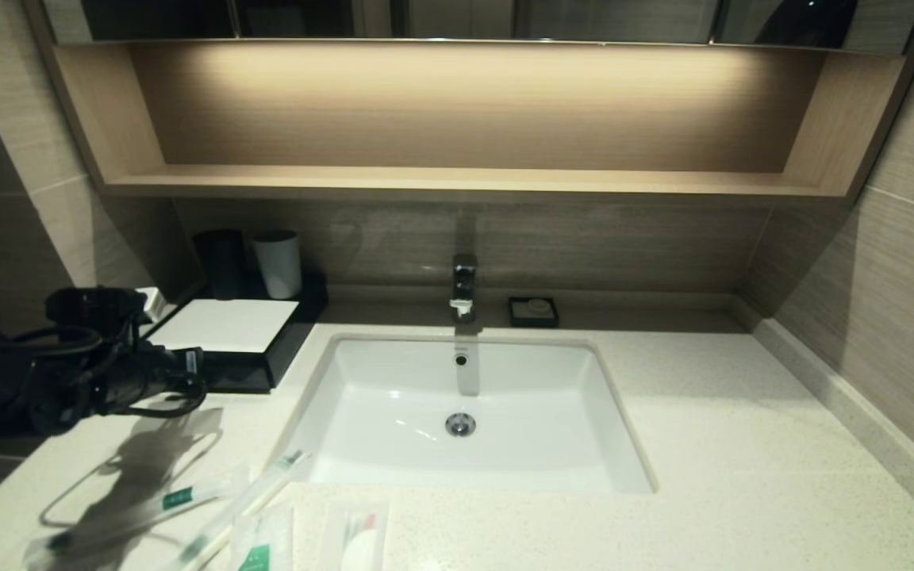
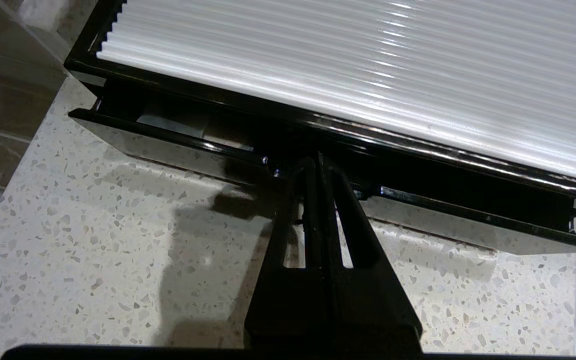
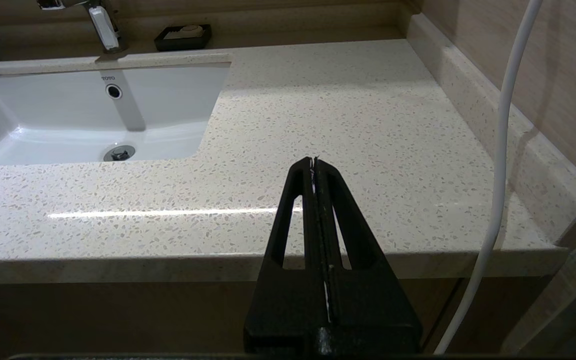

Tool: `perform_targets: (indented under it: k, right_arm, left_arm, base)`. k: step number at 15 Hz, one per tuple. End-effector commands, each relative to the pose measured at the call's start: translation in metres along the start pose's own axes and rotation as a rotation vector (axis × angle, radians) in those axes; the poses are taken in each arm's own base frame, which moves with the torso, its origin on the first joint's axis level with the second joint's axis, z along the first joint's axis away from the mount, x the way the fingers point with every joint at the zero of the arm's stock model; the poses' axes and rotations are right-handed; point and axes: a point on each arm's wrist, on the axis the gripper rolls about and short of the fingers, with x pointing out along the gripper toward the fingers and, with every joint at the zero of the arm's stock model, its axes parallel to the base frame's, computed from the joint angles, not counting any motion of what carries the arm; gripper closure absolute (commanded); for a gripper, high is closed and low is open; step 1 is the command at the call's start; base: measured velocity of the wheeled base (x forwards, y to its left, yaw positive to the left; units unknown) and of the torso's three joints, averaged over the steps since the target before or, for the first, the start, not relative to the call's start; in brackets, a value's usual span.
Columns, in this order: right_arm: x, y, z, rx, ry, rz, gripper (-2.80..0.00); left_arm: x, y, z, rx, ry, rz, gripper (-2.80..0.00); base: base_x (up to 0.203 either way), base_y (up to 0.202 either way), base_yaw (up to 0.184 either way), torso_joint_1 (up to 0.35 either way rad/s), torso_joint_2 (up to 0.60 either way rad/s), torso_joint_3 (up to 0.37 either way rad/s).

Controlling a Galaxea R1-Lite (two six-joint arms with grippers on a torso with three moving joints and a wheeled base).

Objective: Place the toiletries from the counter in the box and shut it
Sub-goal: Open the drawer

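The black box (image 1: 228,327) with a white top panel (image 2: 368,65) stands at the back left of the counter (image 1: 743,444). My left gripper (image 1: 193,366) is shut, its tips (image 2: 318,161) in the notch of the drawer front (image 2: 468,225), which stands slightly out from the box. The toiletries lie at the front left: two toothbrush packets (image 1: 178,499) (image 1: 266,482), a green-marked sachet (image 1: 261,549) and a packet with a white round piece (image 1: 358,541). My right gripper (image 3: 314,161) is shut and empty, just off the counter's front edge on the right, out of the head view.
A black cup (image 1: 221,262) and a white cup (image 1: 278,263) stand behind the box. The white sink (image 1: 473,468) with its tap (image 1: 464,285) is in the middle, a small black soap dish (image 1: 533,311) behind it. A white cable (image 3: 498,150) hangs by the right wall.
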Motion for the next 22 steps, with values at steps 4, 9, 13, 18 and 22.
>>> perform_targets:
  k: [4, 9, 13, 18, 22]
  right_arm:
    - [0.000, 0.000, 0.000, 0.000, 0.000, 0.001, 0.00]
    - [0.000, 0.000, 0.000, 0.000, 0.000, 0.001, 0.00]
    - [0.000, 0.000, 0.000, 0.000, 0.001, 0.000, 0.00]
    - [0.000, 0.000, 0.000, 0.000, 0.001, 0.000, 0.00]
    - [0.000, 0.000, 0.000, 0.000, 0.001, 0.001, 0.00]
  left_arm:
    - [0.011, 0.000, 0.000, -0.001, 0.003, 0.001, 0.00]
    - [0.018, 0.001, -0.002, -0.002, 0.009, 0.002, 0.00]
    - [0.026, 0.002, 0.003, -0.020, -0.006, 0.002, 0.00]
    - [0.030, 0.003, 0.005, -0.030, 0.020, -0.019, 0.00]
    - [0.017, 0.012, 0.005, -0.040, 0.124, 0.012, 0.00]
  base:
    - [0.000, 0.000, 0.000, 0.000, 0.00, 0.000]
    - [0.000, 0.000, 0.000, 0.000, 0.00, 0.000]
    - [0.000, 0.000, 0.000, 0.000, 0.00, 0.000]
    - [0.000, 0.000, 0.000, 0.000, 0.00, 0.000]
    - [0.000, 0.000, 0.000, 0.000, 0.00, 0.000]
